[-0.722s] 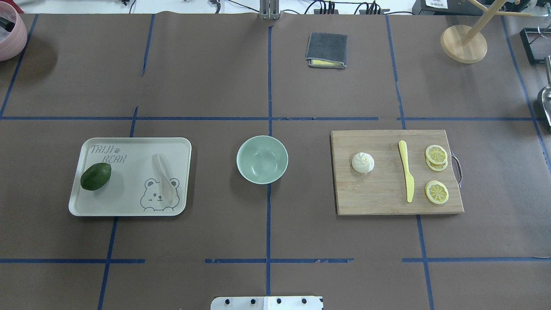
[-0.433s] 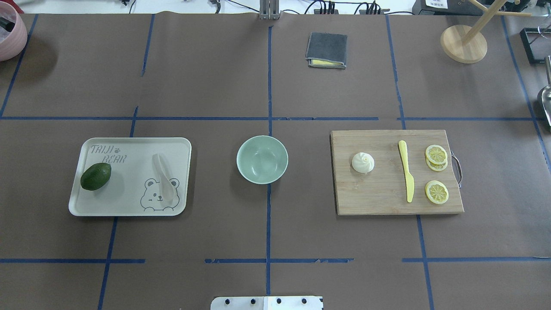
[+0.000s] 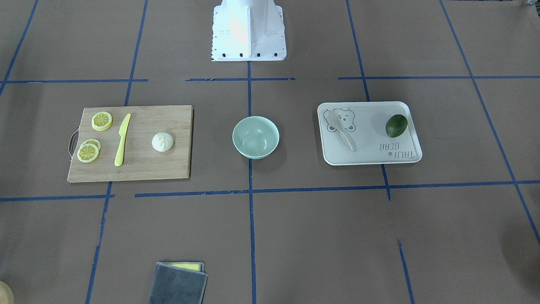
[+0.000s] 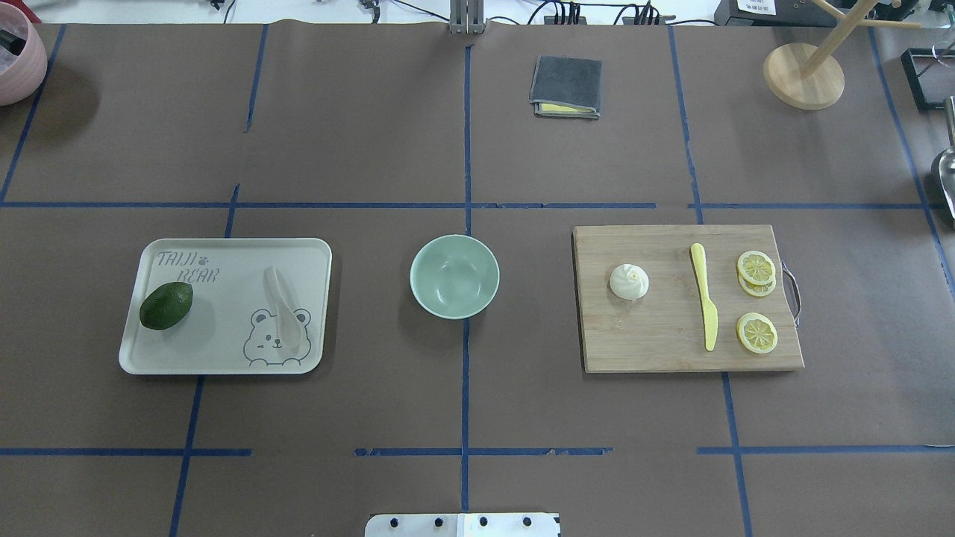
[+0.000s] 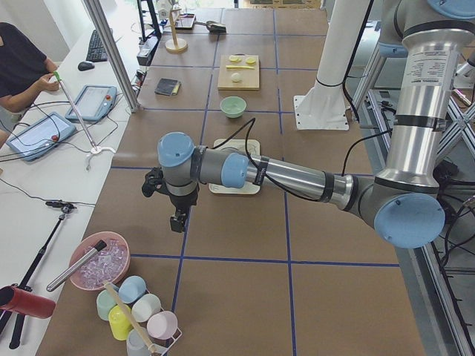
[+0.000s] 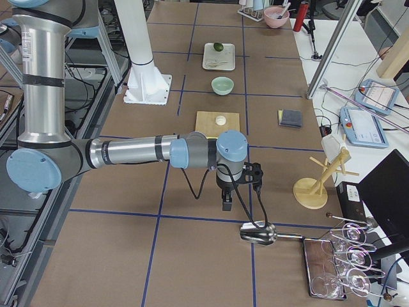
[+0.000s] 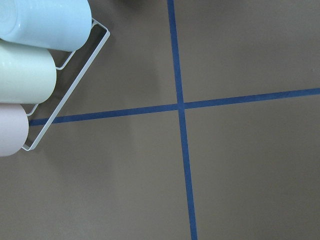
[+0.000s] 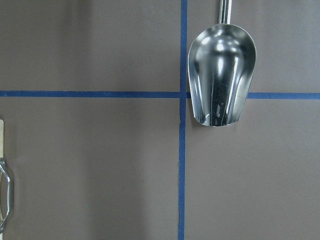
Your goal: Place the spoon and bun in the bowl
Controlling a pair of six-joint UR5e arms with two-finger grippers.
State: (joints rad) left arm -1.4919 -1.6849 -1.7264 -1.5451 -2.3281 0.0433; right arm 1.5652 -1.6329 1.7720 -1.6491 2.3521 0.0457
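Observation:
The cream spoon (image 4: 283, 309) lies on the off-white bear tray (image 4: 224, 350), left of the empty mint-green bowl (image 4: 454, 277). The white bun (image 4: 629, 282) sits on the wooden cutting board (image 4: 656, 335), right of the bowl. In the front-facing view the spoon (image 3: 342, 131), bowl (image 3: 255, 137) and bun (image 3: 162, 142) show mirrored. My left gripper (image 5: 178, 221) hangs over the table's left end, far from the tray. My right gripper (image 6: 225, 203) hangs over the right end, beyond the board. I cannot tell whether either is open or shut.
An avocado (image 4: 166, 306) lies on the tray. A yellow knife (image 4: 703, 306) and lemon slices (image 4: 756, 332) lie on the board. A grey cloth (image 4: 565, 86) and wooden stand (image 4: 803, 74) are at the back. A cup rack (image 7: 30, 75) and metal scoop (image 8: 221, 75) lie below the wrists.

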